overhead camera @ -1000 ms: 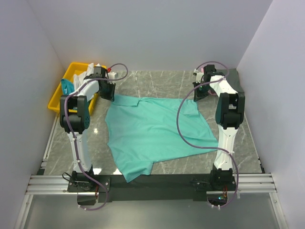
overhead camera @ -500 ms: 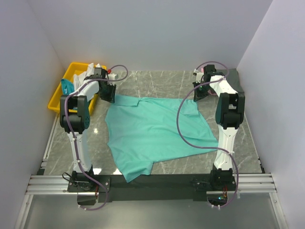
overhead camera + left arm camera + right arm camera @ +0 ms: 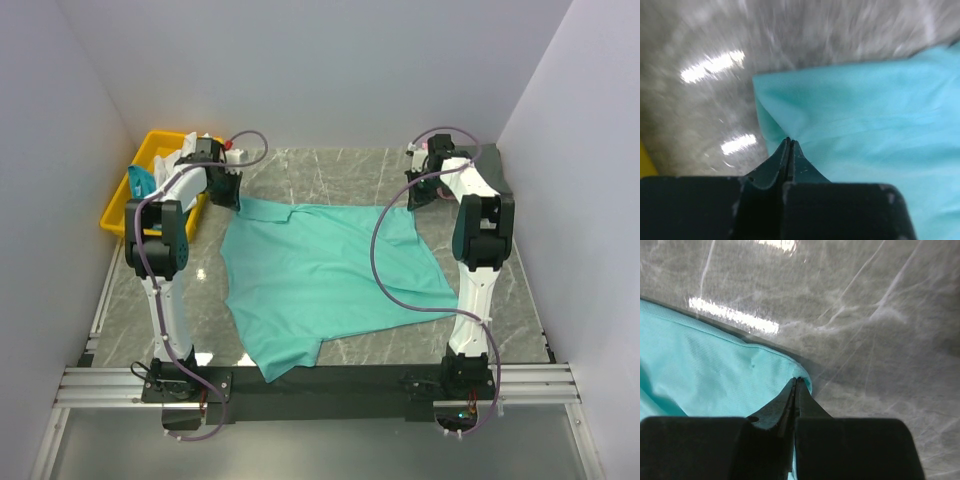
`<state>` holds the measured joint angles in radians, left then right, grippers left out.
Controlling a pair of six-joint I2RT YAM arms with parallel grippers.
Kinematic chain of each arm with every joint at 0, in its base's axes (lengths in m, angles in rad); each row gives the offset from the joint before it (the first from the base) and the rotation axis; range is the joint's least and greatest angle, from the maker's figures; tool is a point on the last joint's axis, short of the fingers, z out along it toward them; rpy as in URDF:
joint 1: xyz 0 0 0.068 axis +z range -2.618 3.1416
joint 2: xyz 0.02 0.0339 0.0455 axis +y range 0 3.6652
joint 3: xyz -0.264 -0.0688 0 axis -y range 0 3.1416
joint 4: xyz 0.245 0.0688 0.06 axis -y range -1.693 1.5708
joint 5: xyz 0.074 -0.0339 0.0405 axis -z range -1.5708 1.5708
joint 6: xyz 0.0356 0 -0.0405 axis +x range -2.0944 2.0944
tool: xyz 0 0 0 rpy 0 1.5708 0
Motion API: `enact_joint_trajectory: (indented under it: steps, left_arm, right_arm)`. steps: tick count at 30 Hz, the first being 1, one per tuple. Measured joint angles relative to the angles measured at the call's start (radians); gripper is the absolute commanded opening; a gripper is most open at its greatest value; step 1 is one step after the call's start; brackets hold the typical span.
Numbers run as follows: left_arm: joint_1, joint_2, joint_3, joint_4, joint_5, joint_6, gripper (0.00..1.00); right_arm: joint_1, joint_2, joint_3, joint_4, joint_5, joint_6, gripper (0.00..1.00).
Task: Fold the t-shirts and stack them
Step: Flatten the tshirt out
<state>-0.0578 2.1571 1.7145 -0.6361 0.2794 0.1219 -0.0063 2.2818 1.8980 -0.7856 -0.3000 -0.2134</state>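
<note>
1. The grey marble-patterned table (image 3: 330,165) carries one sea-green short-sleeved collared cloth t-shirt (image 3: 330,275). It lies spread flat between the two arms, bottom hem towards the far wall and collar towards the near edge.
2. The yellow plastic bin (image 3: 115,212) stands at the table's far left, beside the left arm, and holds more bunched cloth, among it a teal piece (image 3: 140,181). These look like shirts waiting their turn, and a folded stack lies at the far right, behind the right arm.
3. The left gripper (image 3: 789,142) is down at the t-shirt's far-left corner. Its jaws are pressed together with no gap, and their tips sit on the cloth's edge, which seems drawn up into them. I judge the corner to be pinched.
4. The right gripper (image 3: 796,381) is at the far-right hem corner. Its jaws are likewise closed tight, the hem curling in to meet the tips, so it probably has that corner nipped as well.
5. Step in hand, as I judge it: the first fold of a later shirt, with both far corners taken.
6. The next move calls for both arms to lift together and evenly, then carry the far hem towards the near collar. The cloth must stay taut between them, since thin cloth could slip from such fine tips.
</note>
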Motion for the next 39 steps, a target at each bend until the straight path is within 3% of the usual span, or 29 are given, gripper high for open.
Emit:
enact_joint_trajectory:
  steps: [9, 20, 22, 23, 25, 26, 27, 29, 34, 39]
  left_arm:
    - [0.036, 0.08, 0.314, 0.084, 0.118, -0.089, 0.01]
    - [0.032, 0.402, 0.543, 0.229, 0.14, -0.203, 0.01]
    - [0.027, 0.427, 0.547, 0.248, 0.134, -0.205, 0.06]
    - [0.024, 0.435, 0.547, 0.262, 0.13, -0.205, 0.12]
    - [0.015, 0.442, 0.555, 0.29, 0.124, -0.209, 0.24]
    - [0.011, 0.443, 0.56, 0.305, 0.123, -0.212, 0.44]
    - [0.01, 0.443, 0.563, 0.326, 0.125, -0.215, 0.52]
    - [0.006, 0.436, 0.564, 0.374, 0.133, -0.229, 0.61]
    - [0.011, 0.314, 0.459, 0.402, 0.143, -0.243, 0.63]
    - [0.019, 0.078, 0.317, 0.272, 0.16, -0.164, 0.56]
  right_arm:
    - [0.0, -0.003, 0.063, 0.077, 0.106, 0.021, 0.0]
    - [0.0, 0.156, 0.293, 0.112, 0.274, 0.072, 0.0]
    - [0.004, 0.195, 0.321, 0.108, 0.304, 0.084, 0.0]
    - [0.007, 0.207, 0.33, 0.103, 0.318, 0.087, 0.05]
    - [0.012, 0.226, 0.347, 0.093, 0.349, 0.099, 0.26]
    - [0.015, 0.227, 0.348, 0.089, 0.363, 0.101, 0.34]
    - [0.018, 0.227, 0.348, 0.081, 0.37, 0.1, 0.44]
    - [0.021, 0.216, 0.341, 0.08, 0.381, 0.099, 0.49]
    - [0.021, 0.061, 0.178, 0.07, 0.352, 0.08, 0.5]
    - [0.019, -0.156, 0.068, -0.001, 0.245, 0.003, 0.49]
